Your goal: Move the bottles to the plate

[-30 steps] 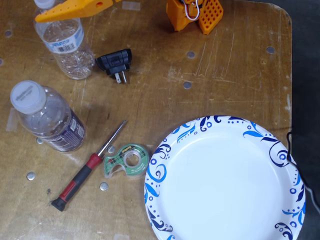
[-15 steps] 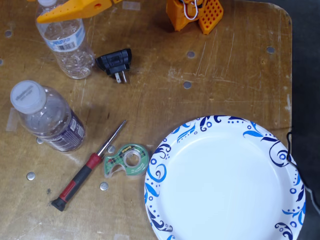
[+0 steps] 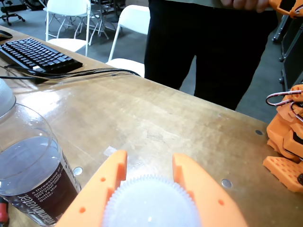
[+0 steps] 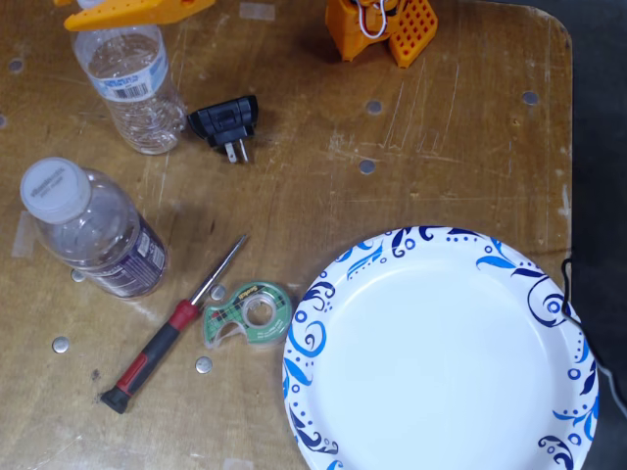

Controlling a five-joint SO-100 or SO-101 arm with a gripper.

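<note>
Gripper (image 3: 149, 176) is closed round the blue-label bottle's (image 4: 135, 90) cap, and the bottle has not been raised yet; plate (image 4: 392, 257) carry comes next

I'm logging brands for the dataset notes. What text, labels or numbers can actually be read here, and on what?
Dark-label bottle: white print runs up the label in the wrist view, too blurred to read.
Blue-label bottle: a barcode shows in the fixed view; digits too small to read.
Tape dispenser: a small logo, too blurred to read.
Keyboard: key legends too small to read.
Plate: pattern only, no text.
</note>
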